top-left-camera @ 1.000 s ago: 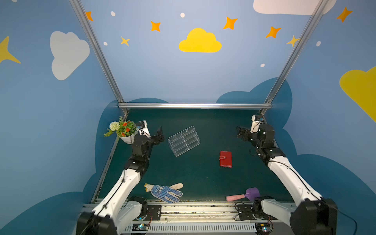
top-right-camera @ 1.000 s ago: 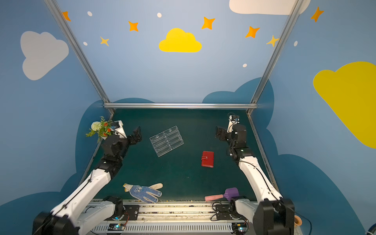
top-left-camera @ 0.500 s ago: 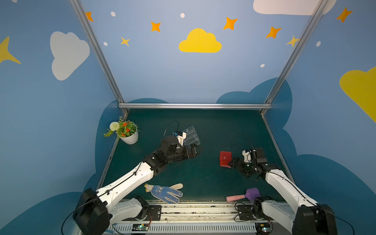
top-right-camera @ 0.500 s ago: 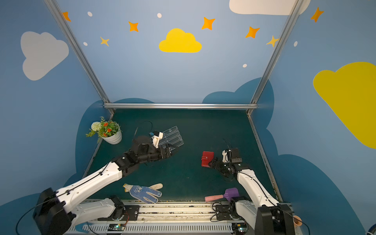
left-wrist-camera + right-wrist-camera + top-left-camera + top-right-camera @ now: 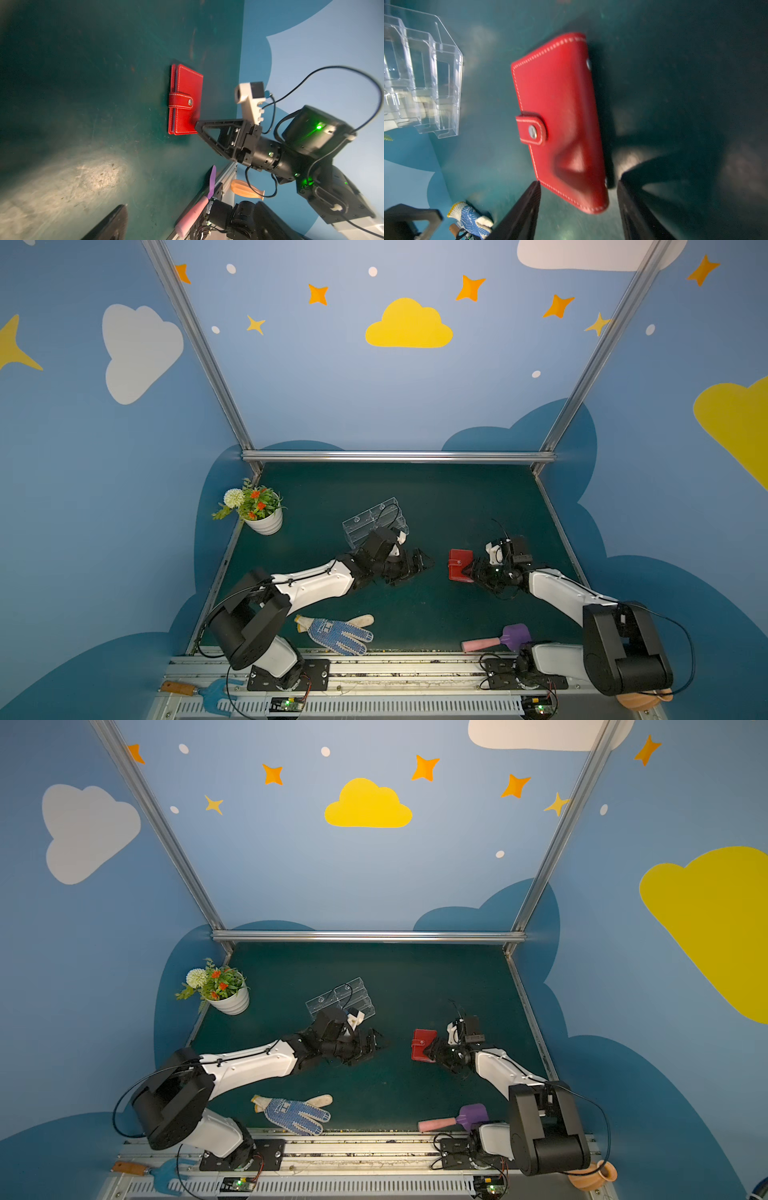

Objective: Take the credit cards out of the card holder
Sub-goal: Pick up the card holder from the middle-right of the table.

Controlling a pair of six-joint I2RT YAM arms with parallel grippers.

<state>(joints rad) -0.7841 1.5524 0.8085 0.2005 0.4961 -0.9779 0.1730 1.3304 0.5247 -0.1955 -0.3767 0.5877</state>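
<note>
The card holder (image 5: 460, 565) (image 5: 424, 1045) is a red wallet lying flat on the green mat, right of centre. Its strap is snapped shut (image 5: 180, 101) (image 5: 532, 128). The credit cards are hidden. My right gripper (image 5: 471, 571) (image 5: 579, 207) is low at the wallet's right edge. It is open, and its two fingers (image 5: 527, 207) straddle the wallet's near corner with a gap on each side. My left gripper (image 5: 420, 566) (image 5: 376, 1045) hovers open a short way left of the wallet, holding nothing. Both of its fingers (image 5: 112, 224) show in the left wrist view.
A clear acrylic tiered stand (image 5: 376, 517) (image 5: 421, 83) stands behind my left wrist. A potted flower (image 5: 259, 510) is at the back left. A blue-dotted glove (image 5: 336, 632) and a pink-handled purple scoop (image 5: 498, 639) lie along the front edge.
Both arms have swung in from the back corners to the middle of the mat. The right gripper has come down at the wallet's edge with its jaws narrowing. The left one has drawn nearer to the wallet.
</note>
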